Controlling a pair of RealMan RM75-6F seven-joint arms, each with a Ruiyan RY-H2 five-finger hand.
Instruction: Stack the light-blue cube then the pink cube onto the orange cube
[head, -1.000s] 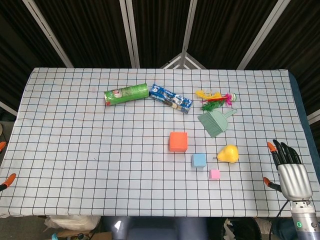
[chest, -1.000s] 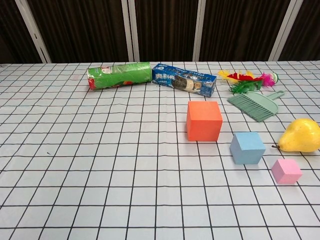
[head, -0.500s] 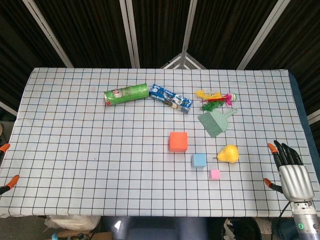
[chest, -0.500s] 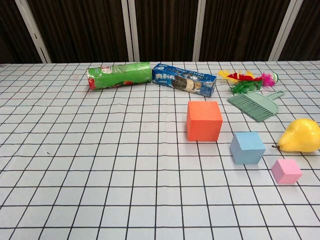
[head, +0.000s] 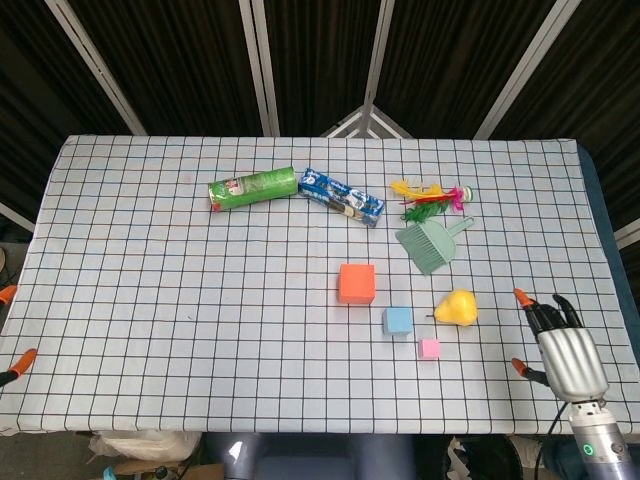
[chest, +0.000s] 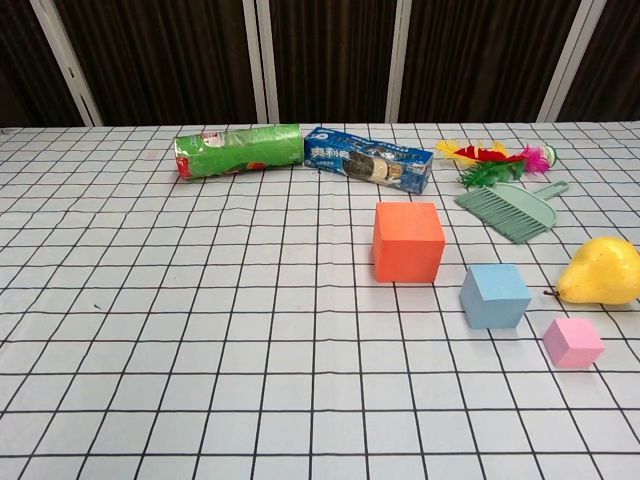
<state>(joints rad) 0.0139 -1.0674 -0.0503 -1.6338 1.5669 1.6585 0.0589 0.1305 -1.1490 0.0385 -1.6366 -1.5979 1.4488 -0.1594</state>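
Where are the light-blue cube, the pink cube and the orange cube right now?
light-blue cube (chest: 495, 296), chest view, front face.
pink cube (chest: 573, 342), chest view, top-front edge.
orange cube (head: 356, 284), head view, top face.

Nothing I can actually read from here. Blue snack packet (chest: 368, 160) has white lettering near its left end, looks like Chinese characters, too small to make out. Green roll (chest: 238, 150) has a small red-and-white label at its left end, also illegible. No text on any cube.
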